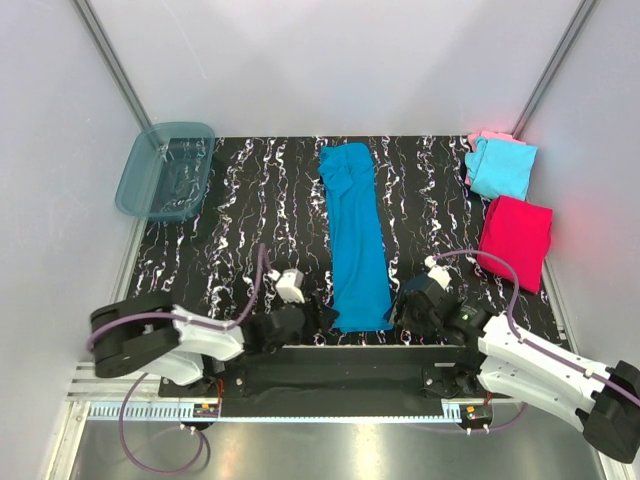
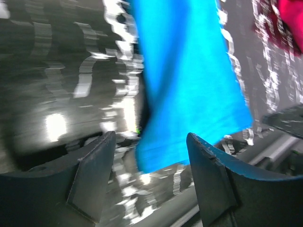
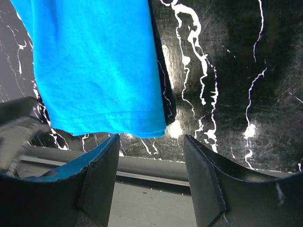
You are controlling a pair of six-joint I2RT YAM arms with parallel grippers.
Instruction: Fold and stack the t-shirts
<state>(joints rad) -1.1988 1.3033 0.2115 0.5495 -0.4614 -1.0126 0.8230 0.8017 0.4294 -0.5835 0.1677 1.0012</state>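
teal-blue t-shirt [image 1: 357, 240] centre, plastic tub [image 1: 168, 172] far left

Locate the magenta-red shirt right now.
In the top view the magenta-red shirt lies folded by the right edge of the table, just below the light cyan shirt in frame and right of the long teal-blue shirt.

Top cam: fixed high, behind arm bases, looks down on whole worktop [image 1: 250, 200]. L wrist cam: low, v. close, peers past left hand [image 2: 150, 142] at teal-blue shirt [image 2: 189, 71], near hem. R wrist cam: same hem from opp. side, past right hand [image 3: 151, 142].
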